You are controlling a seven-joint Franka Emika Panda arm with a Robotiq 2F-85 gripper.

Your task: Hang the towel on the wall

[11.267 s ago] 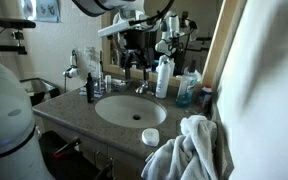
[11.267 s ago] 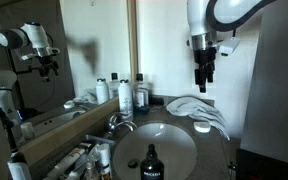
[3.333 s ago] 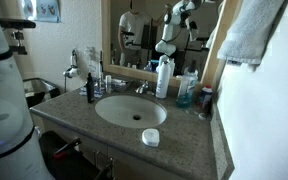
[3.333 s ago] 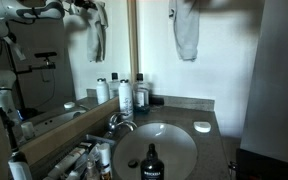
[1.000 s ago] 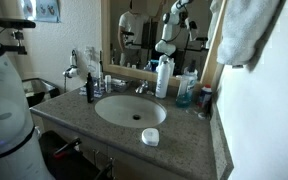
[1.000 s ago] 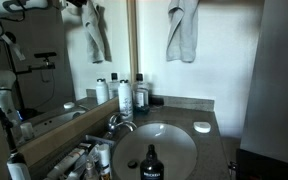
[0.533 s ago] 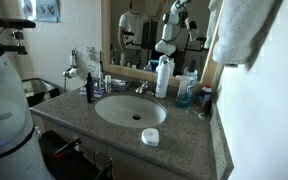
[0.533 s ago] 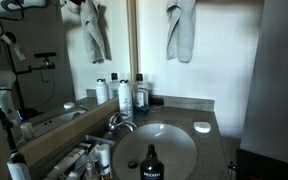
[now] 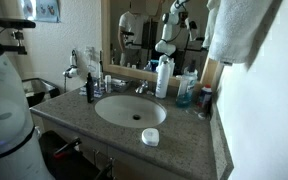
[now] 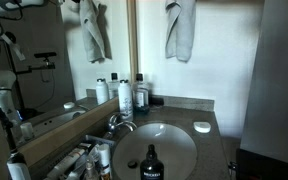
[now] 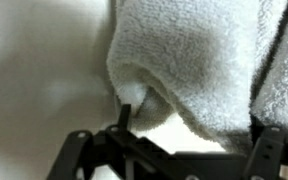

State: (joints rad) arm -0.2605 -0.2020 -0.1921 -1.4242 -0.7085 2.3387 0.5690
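Observation:
The white terry towel (image 9: 239,30) hangs high up against the off-white wall (image 9: 269,120), next to the wooden mirror frame. It also shows in an exterior view (image 10: 181,30), draped in long folds on the wall (image 10: 229,60). In the wrist view the towel (image 11: 199,60) fills the upper right, bunched, with bare wall (image 11: 34,60) to its left. My gripper (image 11: 174,138) shows only there. Its two dark fingers stand wide apart just below the towel's edge and hold nothing. The arm shows in the mirror in both exterior views.
Below are a granite counter (image 9: 79,120) with an oval sink (image 9: 129,110), a round white soap dish (image 9: 150,137) at the front edge, a faucet (image 10: 119,122) and several bottles (image 10: 126,95) by the wood-framed mirror (image 10: 44,60).
The towel has been lifted off the counter and now hangs high up against the wall. Nothing else on the counter has moved.

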